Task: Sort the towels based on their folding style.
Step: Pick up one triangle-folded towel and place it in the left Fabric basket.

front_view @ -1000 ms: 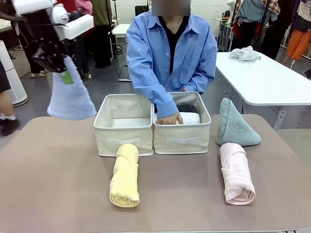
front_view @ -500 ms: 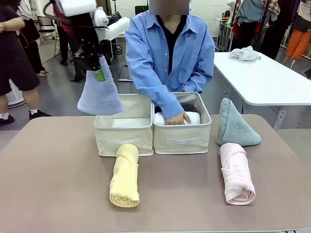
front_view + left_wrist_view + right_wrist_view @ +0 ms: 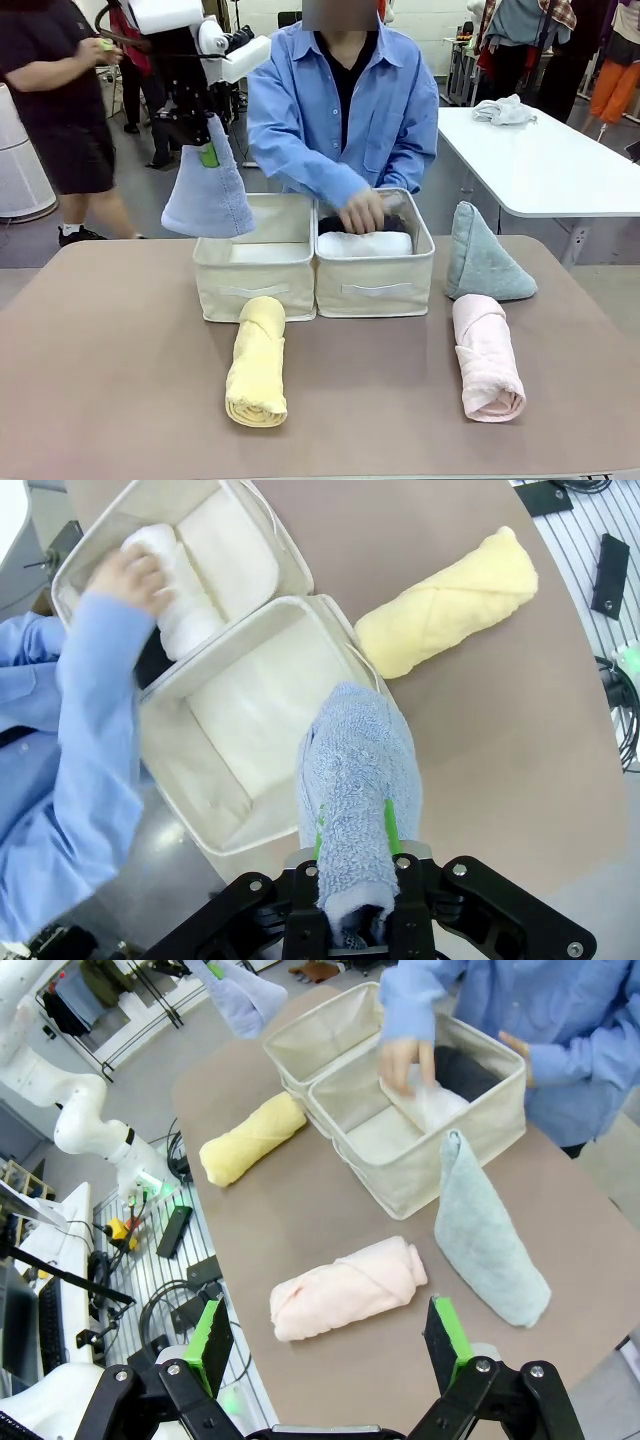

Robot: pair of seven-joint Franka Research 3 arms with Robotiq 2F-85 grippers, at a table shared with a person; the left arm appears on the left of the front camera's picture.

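pads of the left gripper (image 3: 355, 830) are pinched narrow on the tip of the lavender-blue cone (image 3: 355, 765), which hangs in the air with no support from below. in the front view the cone sits over the outer wall of the left box (image 3: 255, 282) rather than over its middle. the wrist view agrees, with the cone's base covering a corner of the rim.

its long axis runs close to vertical, point up in the jaws and wide base down, leaning only slightly.

to do this step well, i would carry the cone further in over the bare floor of the left box. then lower it until the base rests flat, and only then let go, so it stands instead of toppling onto the rim.

the person's hand (image 3: 362, 212) is busy in the right box (image 3: 375, 285) on the white roll (image 3: 365, 245), so the arm should keep to its own side.

the right gripper (image 3: 330, 1335) hovers spread wide and empty off to the side of the pink roll (image 3: 345, 1288) and grey-green cone (image 3: 488, 1242). the pale yellow roll (image 3: 257, 362) lies in front of the boxes.
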